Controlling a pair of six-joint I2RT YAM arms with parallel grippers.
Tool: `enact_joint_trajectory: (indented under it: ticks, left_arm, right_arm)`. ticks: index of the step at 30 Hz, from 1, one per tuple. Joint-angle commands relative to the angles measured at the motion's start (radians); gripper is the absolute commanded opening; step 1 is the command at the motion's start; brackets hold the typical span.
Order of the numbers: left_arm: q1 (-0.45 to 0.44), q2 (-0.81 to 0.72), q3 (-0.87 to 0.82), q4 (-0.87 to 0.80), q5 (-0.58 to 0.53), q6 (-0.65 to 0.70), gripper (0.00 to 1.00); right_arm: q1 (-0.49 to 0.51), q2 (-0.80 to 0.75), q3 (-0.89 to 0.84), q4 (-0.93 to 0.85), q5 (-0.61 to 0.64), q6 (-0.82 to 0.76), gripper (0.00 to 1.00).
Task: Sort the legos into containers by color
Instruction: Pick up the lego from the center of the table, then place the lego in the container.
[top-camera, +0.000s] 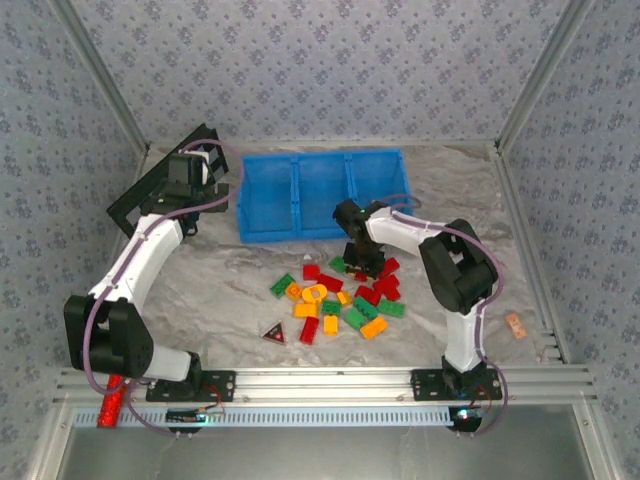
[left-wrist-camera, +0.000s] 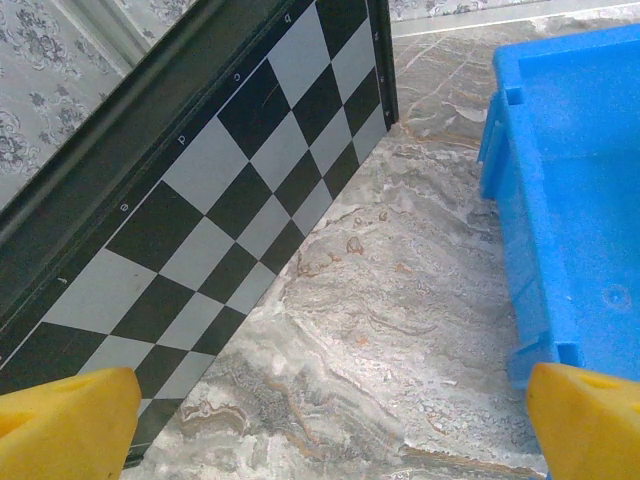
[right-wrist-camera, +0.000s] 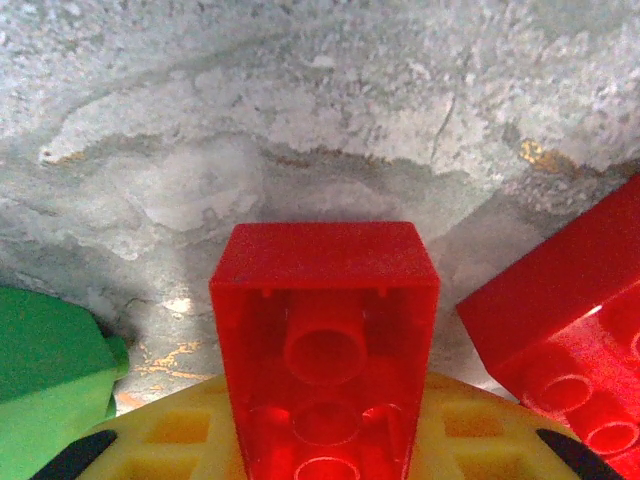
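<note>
The legos (top-camera: 340, 300), red, green and orange-yellow bricks, lie in a loose pile in the middle of the table, in front of the blue bin (top-camera: 320, 195) with its three containers. My right gripper (top-camera: 362, 262) is down at the pile's far edge. In the right wrist view it (right-wrist-camera: 325, 430) is shut on a red lego (right-wrist-camera: 325, 300), whose hollow underside faces the camera between the yellow fingers (right-wrist-camera: 170, 430). A green lego (right-wrist-camera: 50, 370) lies to its left and another red lego (right-wrist-camera: 570, 320) to its right. My left gripper (left-wrist-camera: 330, 440) hangs open over bare table beside the bin's left end (left-wrist-camera: 560, 200).
A black-and-white checkerboard (left-wrist-camera: 200, 200) leans at the left wall, close to the left gripper. A small dark triangle (top-camera: 273, 334) lies left of the pile. A red cylinder (top-camera: 110, 400) rests at the near left rail, and a small orange piece (top-camera: 515, 324) lies by the right edge.
</note>
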Motion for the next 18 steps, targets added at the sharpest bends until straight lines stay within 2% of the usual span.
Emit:
enact_joint_trajectory:
  ticks: [1,6,9,18]
  left_arm:
    - [-0.007,0.011,0.033,0.006,-0.016,0.022,0.99]
    - [-0.006,0.012,0.034,0.006,-0.021,0.03,0.99]
    - [-0.005,0.008,0.029,0.01,-0.022,0.031,0.99]
    - [-0.007,-0.015,0.006,0.023,-0.034,0.037,0.99]
  right_arm:
    - [0.002,0.005,0.071,-0.079,0.055,-0.1,0.26]
    - [0.03,-0.027,0.302,-0.219,0.118,-0.284,0.25]
    - [0.038,0.009,0.464,-0.256,0.145,-0.383,0.26]
    - [0.023,0.359,0.949,-0.267,0.21,-0.543,0.27]
